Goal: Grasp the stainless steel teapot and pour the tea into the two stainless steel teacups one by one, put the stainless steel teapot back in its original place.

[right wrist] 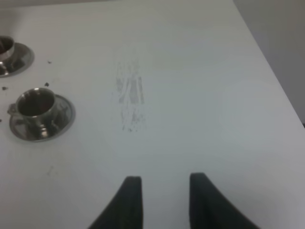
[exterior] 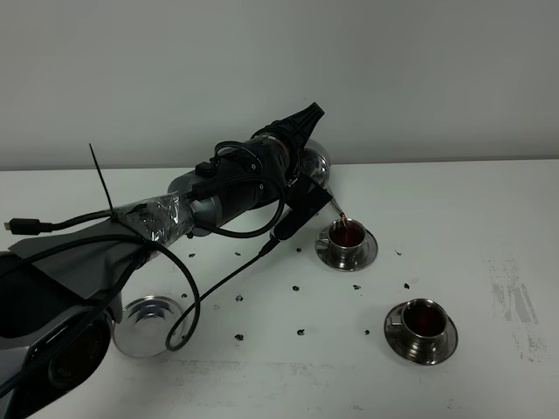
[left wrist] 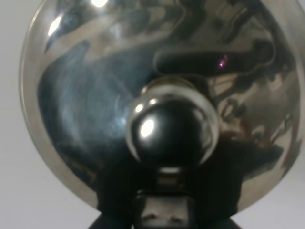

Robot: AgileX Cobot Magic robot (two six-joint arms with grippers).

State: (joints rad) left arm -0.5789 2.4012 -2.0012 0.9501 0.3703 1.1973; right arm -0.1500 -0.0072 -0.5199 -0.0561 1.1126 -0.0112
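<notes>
The stainless steel teapot [exterior: 314, 162] hangs tilted above the table, mostly hidden behind my left arm. Its thin spout [exterior: 333, 202] sends a red stream into the farther teacup [exterior: 347, 236] on its saucer. My left gripper [exterior: 304, 119] is shut on the teapot's handle. The left wrist view is filled by the teapot lid [left wrist: 95, 95] and its round knob [left wrist: 169, 129]. The nearer teacup [exterior: 423, 323], also on a saucer, holds dark red tea. The right wrist view shows this cup [right wrist: 35, 104] and, at the picture's edge, the other cup [right wrist: 5, 50]. My right gripper [right wrist: 164, 183] hovers empty, fingers slightly apart.
A flat round steel coaster [exterior: 148, 325] lies at the front left, under my left arm and its cables. Dark specks [exterior: 297, 288] are scattered over the white table [exterior: 472, 218] between coaster and cups. A grey scuff [exterior: 515, 301] marks the right side.
</notes>
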